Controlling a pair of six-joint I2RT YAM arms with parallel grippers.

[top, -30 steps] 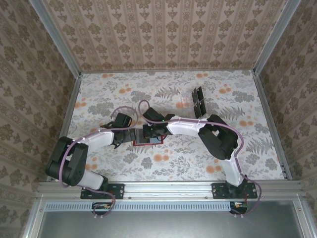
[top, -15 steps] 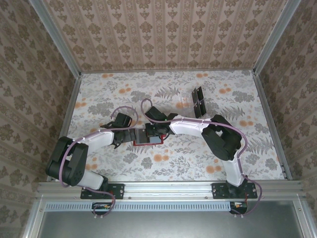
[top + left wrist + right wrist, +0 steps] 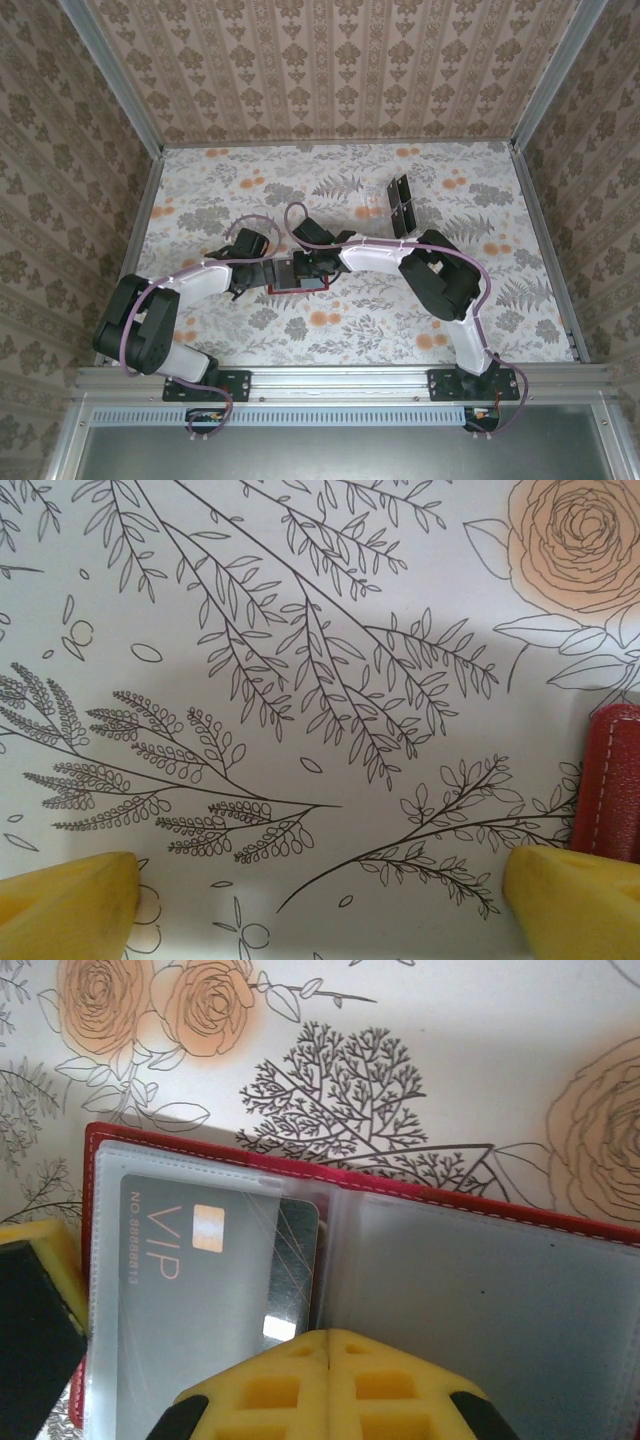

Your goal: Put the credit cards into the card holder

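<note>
Little change in the last second: right arm jogged slightly sideways and back over the open red folding card holder [image 3: 500,1300] mid-bench. Right fingers [image 3: 390,1380] stay clenched, holding nothing, tips at the fold. One dark grey VIP credit card [image 3: 200,1270] sits in the left clear pocket, looks nearly home. Left fingers [image 3: 570,900] stay spread wide, one beside the holder's edge. Remaining dark cards [image 3: 402,205] stand in the clear plastic rack [image 3: 375,205] toward the far edge, so the task isn't finished.

We see a red wallet [image 3: 610,780] with a grained, leather-like skin and pale stitching. Its clear plastic pockets [image 3: 480,1290] look smooth and faintly glossy. The grey card [image 3: 190,1280] has a sheen. The flowered tabletop [image 3: 300,600] looks matt.
</note>
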